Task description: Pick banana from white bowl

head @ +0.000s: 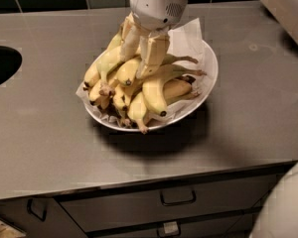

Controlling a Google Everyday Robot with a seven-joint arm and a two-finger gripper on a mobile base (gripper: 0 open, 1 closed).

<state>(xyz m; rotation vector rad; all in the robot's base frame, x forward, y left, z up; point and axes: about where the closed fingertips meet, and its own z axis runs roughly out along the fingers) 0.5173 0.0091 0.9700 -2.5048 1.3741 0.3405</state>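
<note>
The tool is down in the white bowl, astride the banana; whether it clenches cannot be told.

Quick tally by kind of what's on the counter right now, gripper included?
Bananas: about 10 showing; they overlap, so the count is not exact
White bowl: 1
Paper lining: 1
Gripper, reaching down into the top of the banana pile: 1
Total: about 13
</note>
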